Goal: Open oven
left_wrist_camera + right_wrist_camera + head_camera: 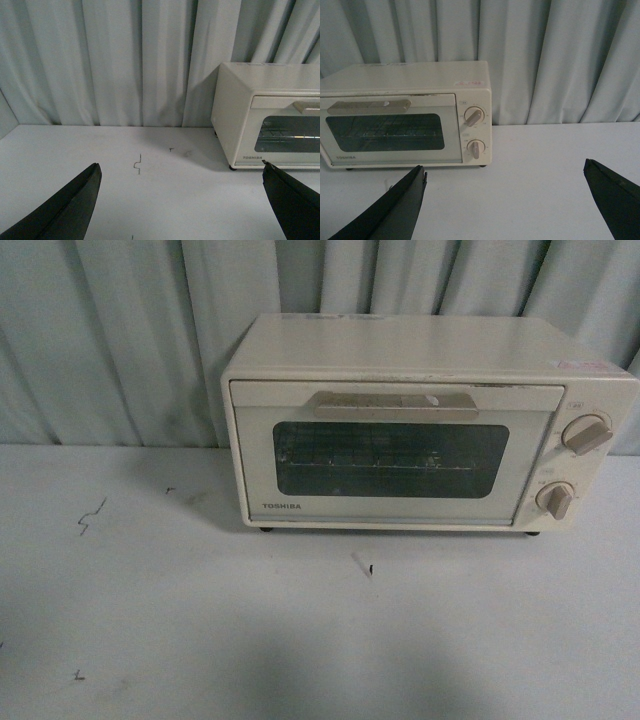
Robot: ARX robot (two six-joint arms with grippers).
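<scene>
1. Plainly, the oven (pixel 400 425) sits in the upper right of the front view. It stands on the white table (pixel 200 640) with its back close to the curtain (pixel 130 330).
2. Its glass-windowed door (pixel 390 455) is closed, flush with the cream body. The bar handle (pixel 395 405) runs along the door's top edge, and the wire rack (pixel 375 464) shows dimly through the glass.
3. Two beige knobs, the upper knob (pixel 586 434) above the lower knob (pixel 556 500), stand at the right end of the oven's front.
4. A few small dark marks (pixel 92 516) dot the table at the left of the frame.
5. The left gripper (pixel 181 166) hangs over the table with its jaws spread wide and nothing between them, well apart from the oven.
6. The right gripper (pixel 505 166) is likewise spread wide and empty, facing the oven's front without touching it.
</scene>
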